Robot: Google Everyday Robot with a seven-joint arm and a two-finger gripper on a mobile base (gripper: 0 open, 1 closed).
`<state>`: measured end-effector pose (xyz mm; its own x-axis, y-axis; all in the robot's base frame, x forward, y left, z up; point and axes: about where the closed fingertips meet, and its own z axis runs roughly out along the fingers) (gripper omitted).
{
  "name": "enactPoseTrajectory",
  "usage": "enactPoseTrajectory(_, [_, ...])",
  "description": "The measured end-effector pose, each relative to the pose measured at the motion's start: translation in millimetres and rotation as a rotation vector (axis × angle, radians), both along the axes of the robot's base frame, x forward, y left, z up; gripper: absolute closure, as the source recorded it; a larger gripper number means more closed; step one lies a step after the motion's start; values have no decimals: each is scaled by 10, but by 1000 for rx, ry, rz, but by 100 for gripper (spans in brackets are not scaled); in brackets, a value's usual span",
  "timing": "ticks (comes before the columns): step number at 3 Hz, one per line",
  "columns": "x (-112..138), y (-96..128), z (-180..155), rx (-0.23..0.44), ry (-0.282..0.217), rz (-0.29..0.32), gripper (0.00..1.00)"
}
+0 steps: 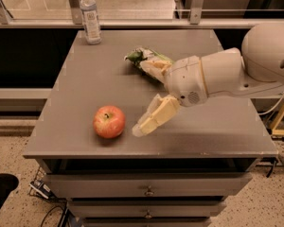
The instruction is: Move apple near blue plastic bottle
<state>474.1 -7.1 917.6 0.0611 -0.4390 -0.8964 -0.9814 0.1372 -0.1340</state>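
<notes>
Gripper spread beside apple, grey tabletop, speckled floor

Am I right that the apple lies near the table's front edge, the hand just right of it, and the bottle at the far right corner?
No: the camera view shows the blue plastic bottle at the far left corner. The apple and the open hand just right of it are as you say.
</notes>
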Motion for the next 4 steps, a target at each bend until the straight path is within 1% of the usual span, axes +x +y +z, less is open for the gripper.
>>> enactPoseTrajectory(1, [-55, 225, -195, 28, -1, 55, 0])
enactPoseTrajectory(2, [-135, 372, -400, 50, 1, 93, 0])
enactPoseTrajectory(3, [-154, 488, -613, 62, 6, 135, 0])
enactPoseTrajectory(4, [-165, 577, -755, 98, 13, 167, 18])
